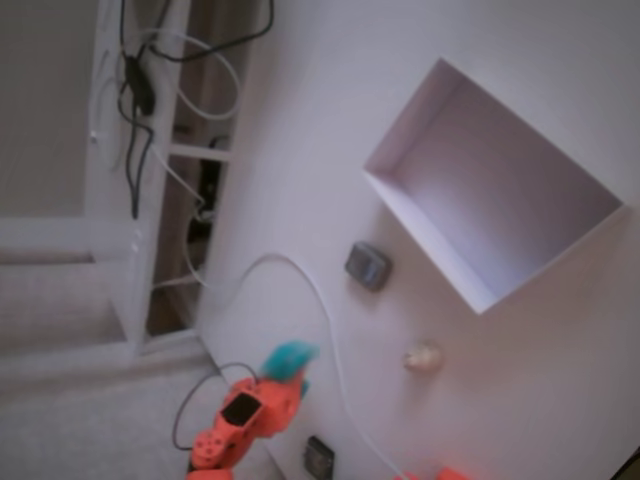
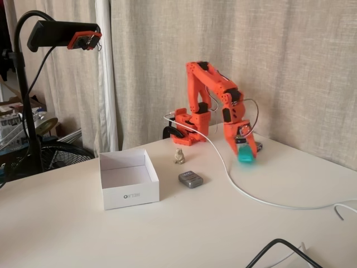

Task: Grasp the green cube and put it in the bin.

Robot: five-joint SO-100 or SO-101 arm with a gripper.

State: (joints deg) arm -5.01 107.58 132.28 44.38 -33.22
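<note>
Gripper [image 2: 245, 152] clamped on green cube [image 2: 245, 157], raised just off table. Bin [image 2: 129, 195] well apart, leftward in this fixed view, past grey block [image 2: 191, 179].

1. In a fixed view, the grey block [image 2: 191, 179] and a small beige figurine [image 2: 179, 156] stand mid-frame on the table [image 2: 234, 229], between the tool [image 2: 245, 152] and the bin [image 2: 129, 178].
2. A white cable [image 2: 234, 180] crosses there, too.
3. The bin's top is open, its inside bare.
4. The lower centre of the table is free.
</note>
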